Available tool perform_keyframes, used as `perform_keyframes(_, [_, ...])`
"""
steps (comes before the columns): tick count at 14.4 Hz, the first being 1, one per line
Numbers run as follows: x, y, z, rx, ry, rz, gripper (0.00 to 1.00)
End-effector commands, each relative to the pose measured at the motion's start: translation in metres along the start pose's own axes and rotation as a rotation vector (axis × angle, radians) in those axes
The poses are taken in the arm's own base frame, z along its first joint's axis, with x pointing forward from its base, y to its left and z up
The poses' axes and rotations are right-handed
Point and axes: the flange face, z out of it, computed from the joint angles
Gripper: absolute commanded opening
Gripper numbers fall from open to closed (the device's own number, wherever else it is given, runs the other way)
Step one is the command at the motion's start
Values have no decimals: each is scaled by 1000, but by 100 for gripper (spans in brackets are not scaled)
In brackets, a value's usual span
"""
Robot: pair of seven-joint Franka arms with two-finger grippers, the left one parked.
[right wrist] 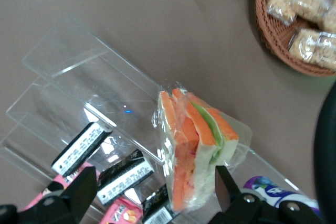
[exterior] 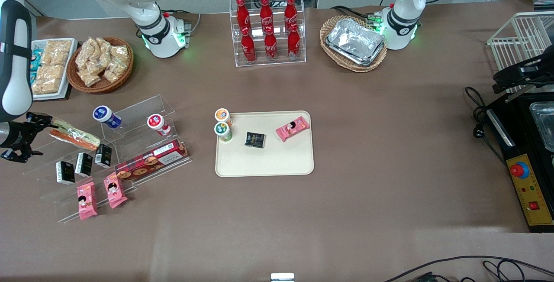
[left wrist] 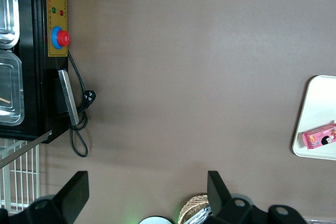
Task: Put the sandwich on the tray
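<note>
The sandwich (right wrist: pixel 195 150) lies on the clear stepped stand (right wrist: pixel 84 85), well apart from the tray (exterior: pixel 264 165). The claw (right wrist: pixel 152 203) hovers above it, fingers apart; it should descend squarely and pinch the wedge across its bread faces.

I am seeing the sandwich (exterior: pixel 74 134), a clear-wrapped wedge with orange and green filling, lying on the clear display stand (exterior: pixel 138 113) toward the working arm's end. The cream tray (exterior: pixel 265 163) is sitting flat mid-table.

The pincer (exterior: pixel 19 143) is hanging beside the sandwich's end.
</note>
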Motion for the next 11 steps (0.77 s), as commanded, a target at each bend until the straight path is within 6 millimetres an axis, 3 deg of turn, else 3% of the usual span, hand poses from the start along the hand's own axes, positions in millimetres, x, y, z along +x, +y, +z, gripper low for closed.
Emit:
perform_keyframes(1, [4,25,13,24,-17,84,100])
perform_keyframes(7, [3,41,20,15,-23,129,100])
perform_keyframes(11, [2,40,22,19,-22,125,100])
